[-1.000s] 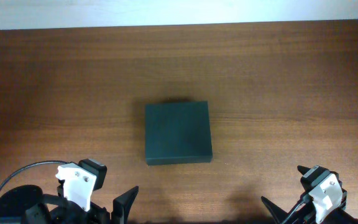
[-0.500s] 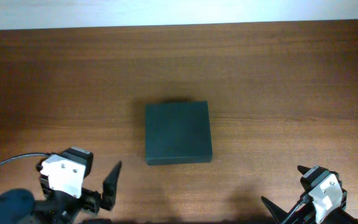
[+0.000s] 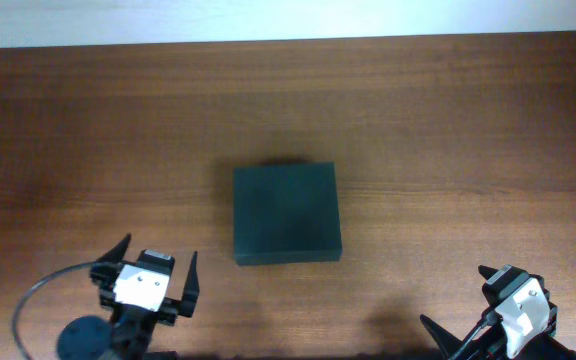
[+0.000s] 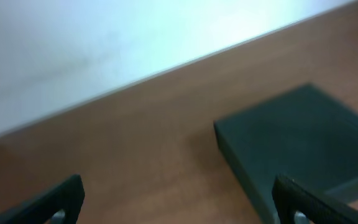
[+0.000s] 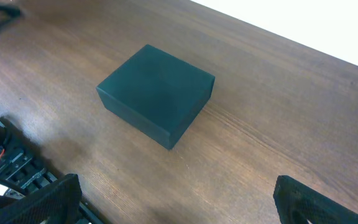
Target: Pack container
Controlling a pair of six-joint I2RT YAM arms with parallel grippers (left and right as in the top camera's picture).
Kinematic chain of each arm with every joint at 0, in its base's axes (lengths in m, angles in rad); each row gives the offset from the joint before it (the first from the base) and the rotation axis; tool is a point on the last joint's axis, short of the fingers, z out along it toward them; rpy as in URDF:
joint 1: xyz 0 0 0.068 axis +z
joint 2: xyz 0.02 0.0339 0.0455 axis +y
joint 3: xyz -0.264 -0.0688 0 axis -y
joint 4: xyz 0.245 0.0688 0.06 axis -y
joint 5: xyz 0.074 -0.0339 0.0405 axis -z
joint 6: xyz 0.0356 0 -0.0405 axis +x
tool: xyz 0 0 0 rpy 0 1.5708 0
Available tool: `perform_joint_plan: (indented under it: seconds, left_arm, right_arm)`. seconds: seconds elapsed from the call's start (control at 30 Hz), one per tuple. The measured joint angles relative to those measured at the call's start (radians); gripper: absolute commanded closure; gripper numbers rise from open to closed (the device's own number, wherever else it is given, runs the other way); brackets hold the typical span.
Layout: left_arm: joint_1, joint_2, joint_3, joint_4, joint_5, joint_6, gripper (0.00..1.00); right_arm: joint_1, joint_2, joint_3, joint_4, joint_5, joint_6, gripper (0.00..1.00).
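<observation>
The container (image 3: 286, 214) is a dark green, closed rectangular box in the middle of the wooden table. It also shows in the left wrist view (image 4: 297, 140) and the right wrist view (image 5: 157, 93). My left gripper (image 3: 154, 268) is open and empty, near the front edge, to the left of and nearer than the container; its fingers (image 4: 179, 205) frame bare wood. My right gripper (image 3: 448, 335) is open and empty at the front right edge, far from the container (image 5: 176, 202).
The wooden table (image 3: 448, 130) ends at a white wall along the back (image 3: 268, 18). A black cable loops by the left arm (image 3: 38, 290). Robot base hardware with wires shows at the lower left of the right wrist view (image 5: 5, 165).
My left arm has turned and moved forward over the table, its open fingers now pointing away from the front edge. The right arm and the container have not moved.
</observation>
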Motion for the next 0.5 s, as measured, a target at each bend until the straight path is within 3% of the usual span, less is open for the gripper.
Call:
perform_joint_plan:
  seconds: [0.17,0.5]
  left_arm:
    - [0.004,-0.092,-0.182,0.059,-0.01,-0.077,0.01]
    - [0.004,-0.15,-0.356,0.099,-0.077,-0.223,0.01]
  right_arm:
    - [0.0,0.0,0.0,0.0,0.0,0.0,0.01]
    - [0.0,0.0,0.0,0.0,0.0,-0.002,0.01]
